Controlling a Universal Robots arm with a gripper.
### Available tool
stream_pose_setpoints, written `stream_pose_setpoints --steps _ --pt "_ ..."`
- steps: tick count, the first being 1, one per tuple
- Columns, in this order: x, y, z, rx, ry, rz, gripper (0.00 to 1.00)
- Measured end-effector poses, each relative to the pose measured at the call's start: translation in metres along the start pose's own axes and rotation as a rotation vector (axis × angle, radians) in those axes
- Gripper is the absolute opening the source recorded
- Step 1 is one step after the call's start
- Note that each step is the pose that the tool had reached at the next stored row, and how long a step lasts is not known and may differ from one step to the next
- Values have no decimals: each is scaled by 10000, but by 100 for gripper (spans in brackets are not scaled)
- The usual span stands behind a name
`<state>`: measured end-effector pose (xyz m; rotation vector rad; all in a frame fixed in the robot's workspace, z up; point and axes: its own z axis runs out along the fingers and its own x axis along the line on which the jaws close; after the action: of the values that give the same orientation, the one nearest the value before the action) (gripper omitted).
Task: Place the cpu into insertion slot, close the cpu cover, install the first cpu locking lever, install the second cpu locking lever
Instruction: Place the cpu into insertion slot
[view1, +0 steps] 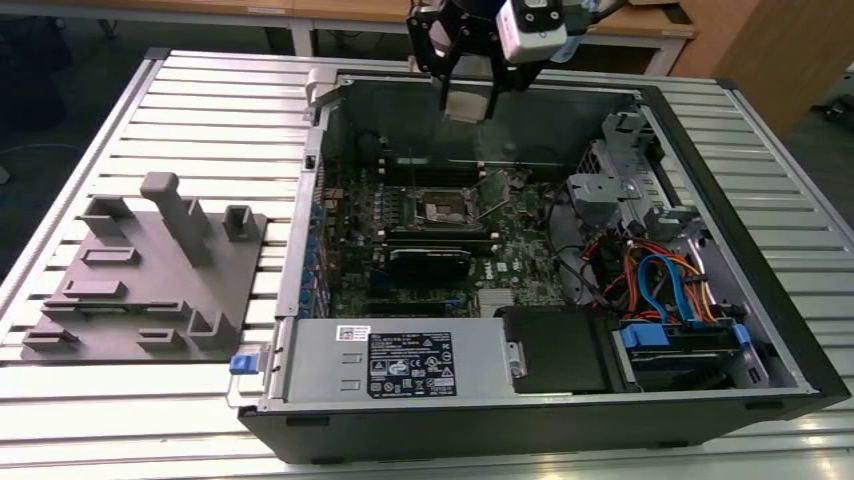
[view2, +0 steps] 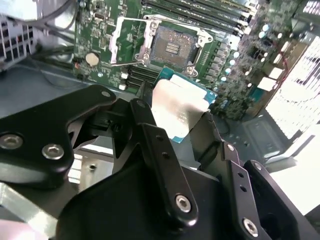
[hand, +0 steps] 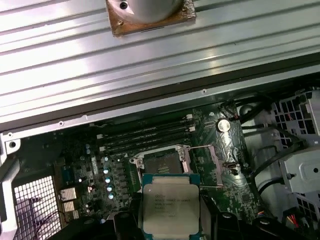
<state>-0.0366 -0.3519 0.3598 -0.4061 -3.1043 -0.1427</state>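
At the exterior view's left, a grey moulded plastic fixture (view1: 147, 275) lies on the ribbed aluminium table (view1: 80, 420). Just beside it sits the open black computer case (view1: 534, 420). Above the case's far wall hangs the black two-fingered gripper (view1: 470, 95), pinching the small flat square silver-grey cpu (view1: 467, 106) by two opposite edges. The cpu is in the air, well apart from the square dark insertion slot (view1: 442, 205) on the green motherboard (view1: 350, 255). In the second wrist view the thin silver cpu cover (view2: 116, 40) stands raised beside the slot. Blue and orange cables (view1: 661, 280) lie at the right.
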Motion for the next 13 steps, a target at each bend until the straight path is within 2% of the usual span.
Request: stream_pose_setpoints --steps 3,13 --pt "0 0 2 -6 -31 354 54" --pt "0 0 2 -8 -35 384 54"
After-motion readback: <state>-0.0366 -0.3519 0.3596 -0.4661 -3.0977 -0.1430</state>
